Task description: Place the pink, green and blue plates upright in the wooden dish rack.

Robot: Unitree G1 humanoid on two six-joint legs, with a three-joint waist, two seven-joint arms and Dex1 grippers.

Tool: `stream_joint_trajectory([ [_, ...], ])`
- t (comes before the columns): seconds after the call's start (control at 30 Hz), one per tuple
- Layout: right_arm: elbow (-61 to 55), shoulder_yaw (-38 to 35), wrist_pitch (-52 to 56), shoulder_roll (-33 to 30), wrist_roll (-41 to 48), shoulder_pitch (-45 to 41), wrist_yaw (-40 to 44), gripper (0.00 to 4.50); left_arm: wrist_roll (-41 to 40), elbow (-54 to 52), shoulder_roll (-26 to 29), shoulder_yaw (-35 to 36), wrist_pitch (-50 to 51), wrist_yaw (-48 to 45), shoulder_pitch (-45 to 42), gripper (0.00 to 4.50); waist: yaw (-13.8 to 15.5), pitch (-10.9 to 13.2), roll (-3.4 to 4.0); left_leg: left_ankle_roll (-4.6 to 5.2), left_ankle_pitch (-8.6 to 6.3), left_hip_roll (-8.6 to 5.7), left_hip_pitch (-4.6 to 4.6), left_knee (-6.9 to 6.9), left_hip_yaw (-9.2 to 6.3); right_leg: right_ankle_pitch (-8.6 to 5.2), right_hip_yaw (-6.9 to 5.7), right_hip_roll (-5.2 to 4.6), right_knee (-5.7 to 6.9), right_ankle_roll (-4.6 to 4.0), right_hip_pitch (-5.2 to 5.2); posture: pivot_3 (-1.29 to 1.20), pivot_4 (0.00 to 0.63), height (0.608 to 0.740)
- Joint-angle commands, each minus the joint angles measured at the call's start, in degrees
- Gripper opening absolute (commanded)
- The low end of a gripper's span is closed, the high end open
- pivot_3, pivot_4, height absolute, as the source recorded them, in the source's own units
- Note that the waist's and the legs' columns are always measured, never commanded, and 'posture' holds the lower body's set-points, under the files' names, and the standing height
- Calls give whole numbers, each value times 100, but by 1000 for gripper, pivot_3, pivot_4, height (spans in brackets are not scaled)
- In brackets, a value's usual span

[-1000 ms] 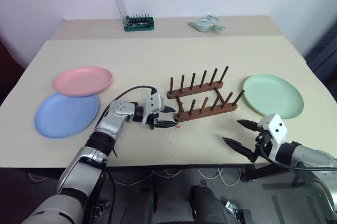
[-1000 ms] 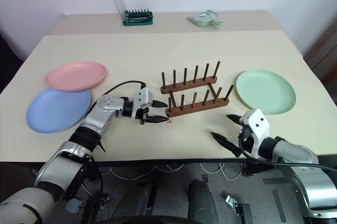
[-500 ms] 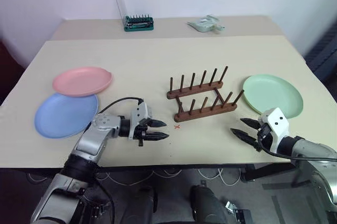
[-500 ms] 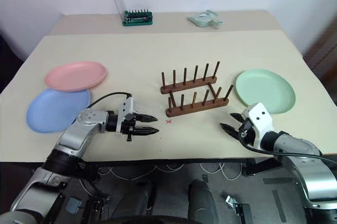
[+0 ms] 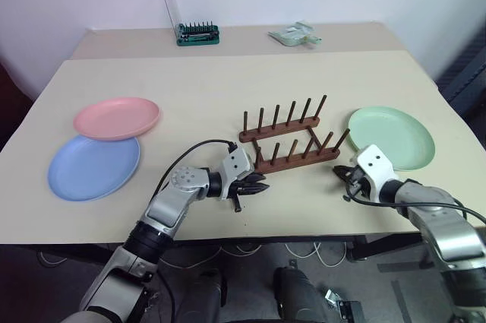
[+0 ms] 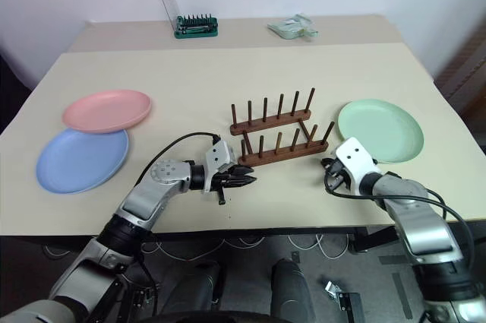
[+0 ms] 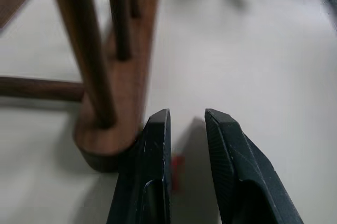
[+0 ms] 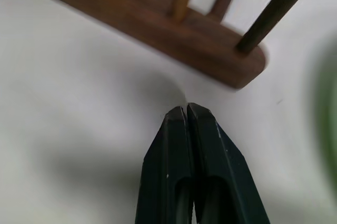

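Two black-fingered grippers flank the small dark brown wooden dish rack point(image 5: 289, 143), one at each end of its nearer rail. The left gripper point(image 5: 258, 184) sits low over the beige table point(image 5: 228, 72) with its tips just beside the rail's left end; in the left wrist view its fingers point(image 7: 152, 145) stand a narrow gap apart with nothing between them, one finger close against the rounded end of the rail, and a small red mark point(image 7: 177, 171) lies on the table under the gap. The right gripper point(image 5: 339, 175) points at the rail's right end, near it but apart; in the right wrist view its fingers point(image 8: 179, 129) are pressed together on nothing.

Beyond the right gripper, just past its white housing, the round pale green plate point(image 5: 391, 137) lies flat. Well away on the far side of the left arm, the round pink plate point(image 5: 116, 117) lies with its edge overlapping the round blue plate point(image 5: 93, 167), both flat. The rack's pegs hold no plate.
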Motion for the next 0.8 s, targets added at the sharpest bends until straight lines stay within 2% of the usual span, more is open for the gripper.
stream_joint_trajectory([
  [0.03,320,157,-245,173,-230,-341,-108,44,228,402,-103,166,-358,482,-145,1039,-11,-1,1,0,0,0,1,-1,0,0,0,0,0,0,0,0,150,740],
  [0.23,1197,430,-662,460,-577,-1194,-178,44,321,990,-244,332,-675,917,-434,1039,-26,-2,3,-1,1,0,5,-3,0,1,0,1,3,0,1,0,150,740],
  [0.4,1586,487,-896,528,-704,-1504,-156,44,454,1374,-294,367,-893,1150,-616,1039,-10,-2,3,-2,1,-2,4,-2,0,1,0,0,3,0,0,0,150,740],
  [0.63,1434,435,-974,476,-714,-1336,-31,44,389,1350,-265,387,-977,1004,-583,1039,-24,-2,3,-1,1,-2,4,-3,0,1,0,1,5,0,-1,0,150,740],
  [0.8,595,175,-918,79,-572,-827,286,44,40,567,-41,426,-764,416,-221,1039,-15,-2,4,-1,0,-2,3,-7,0,1,0,0,4,1,-2,0,150,740],
])
